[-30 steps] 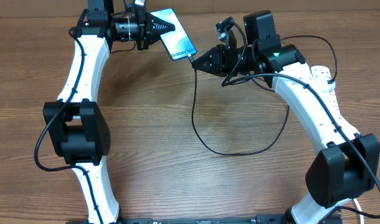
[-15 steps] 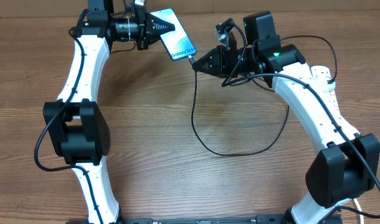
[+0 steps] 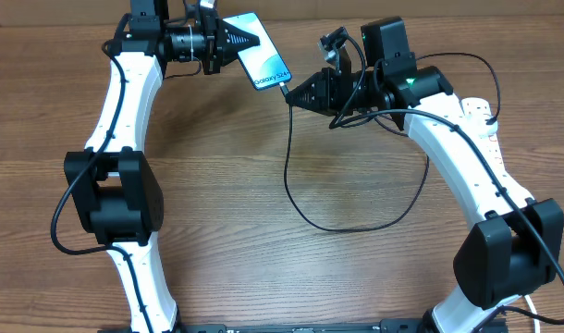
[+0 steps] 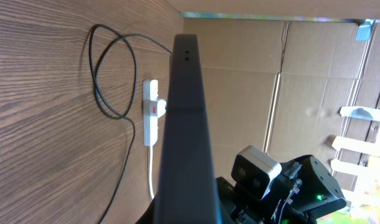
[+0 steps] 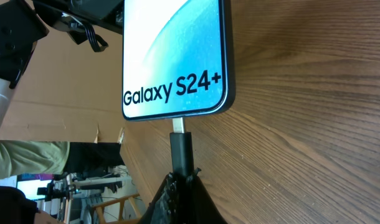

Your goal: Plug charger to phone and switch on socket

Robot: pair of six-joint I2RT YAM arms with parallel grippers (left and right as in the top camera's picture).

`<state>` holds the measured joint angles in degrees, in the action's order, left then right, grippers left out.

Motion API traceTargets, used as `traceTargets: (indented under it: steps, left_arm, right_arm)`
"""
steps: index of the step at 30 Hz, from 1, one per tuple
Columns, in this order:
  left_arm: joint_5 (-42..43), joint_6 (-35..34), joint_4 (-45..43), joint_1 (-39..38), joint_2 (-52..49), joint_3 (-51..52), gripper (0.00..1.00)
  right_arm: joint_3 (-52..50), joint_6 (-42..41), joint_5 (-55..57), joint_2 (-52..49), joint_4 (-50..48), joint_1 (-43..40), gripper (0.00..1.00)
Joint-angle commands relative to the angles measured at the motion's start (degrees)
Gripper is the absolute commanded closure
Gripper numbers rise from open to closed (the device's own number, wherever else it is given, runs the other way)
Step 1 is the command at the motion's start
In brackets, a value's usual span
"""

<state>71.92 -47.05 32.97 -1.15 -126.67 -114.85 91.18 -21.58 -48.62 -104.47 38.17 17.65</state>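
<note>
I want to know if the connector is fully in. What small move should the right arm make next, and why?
Probably push the connector a little further, straight into the phone. A sliver of its metal tip shows below the phone's bottom edge, so it looks not fully seated. The right gripper is shut on the connector, and the left gripper holds the phone.

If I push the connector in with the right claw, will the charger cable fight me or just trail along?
Probably trails: the charger cable lies in loose loops, so it looks floppy and light. The connector looks rigid where the right claw pinches it.
</note>
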Motion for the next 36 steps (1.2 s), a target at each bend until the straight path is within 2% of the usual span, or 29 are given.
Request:
traceTargets:
  steps: [1, 36]
  left_arm:
    - [1.1, -0.8, -0.2, -0.4, 0.7, -0.7, 0.96]
    - [1.1, -0.8, -0.2, -0.4, 0.7, -0.7, 0.96]
  right_arm:
    - [0.0, 0.6, -0.3, 0.7, -0.2, 0.1, 0.96]
    - [0.0, 0.6, -0.7, 0.7, 0.7, 0.1, 0.96]
